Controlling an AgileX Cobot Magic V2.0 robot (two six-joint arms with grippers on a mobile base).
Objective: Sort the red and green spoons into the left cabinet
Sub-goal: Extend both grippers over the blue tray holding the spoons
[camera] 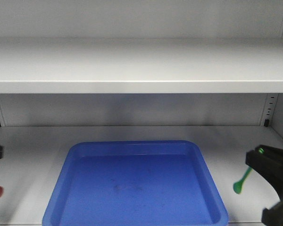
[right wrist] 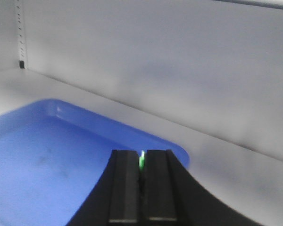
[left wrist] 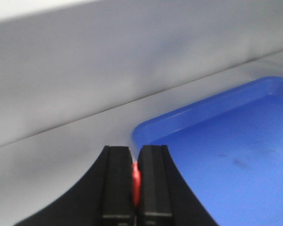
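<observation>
My left hand (left wrist: 136,157) clamps a red plastic spoon (left wrist: 136,186), my right hand (right wrist: 141,160) a green plastic spoon (camera: 240,182), either side of the blue plastic tray (camera: 132,188).

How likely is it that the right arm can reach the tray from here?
Probably yes: the right gripper, shut on the green spoon, hangs just beside the tray at its right rim, with nothing between them.
</observation>
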